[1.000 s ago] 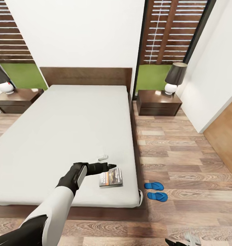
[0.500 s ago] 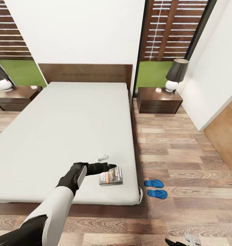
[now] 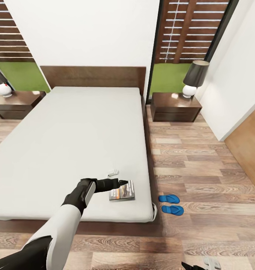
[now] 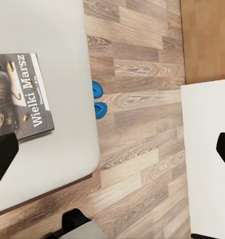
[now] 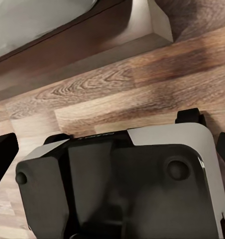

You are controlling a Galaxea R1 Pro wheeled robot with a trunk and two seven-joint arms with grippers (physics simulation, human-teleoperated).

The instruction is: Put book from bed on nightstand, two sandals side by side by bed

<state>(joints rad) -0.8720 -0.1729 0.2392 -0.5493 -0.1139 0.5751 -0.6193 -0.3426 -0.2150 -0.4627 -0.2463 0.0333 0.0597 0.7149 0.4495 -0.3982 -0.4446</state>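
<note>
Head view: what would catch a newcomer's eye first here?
The big grey bed dominates, with the left hand stretched over it just above the book near the mattress's corner. Beside that corner, the bright blue sandals lie paired on the wood floor.

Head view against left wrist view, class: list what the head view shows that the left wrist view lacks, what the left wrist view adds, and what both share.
Head view: the headboard, both nightstands with their lamps, the window slats, and the left arm reaching over the bed.

Left wrist view: the cover lettering "Wielki Marsz" on the book and the left gripper's dark fingers wide apart at the edges.

Both: the book near the mattress's corner, the two blue sandals side by side on the wood-plank floor beside the bed.
</note>
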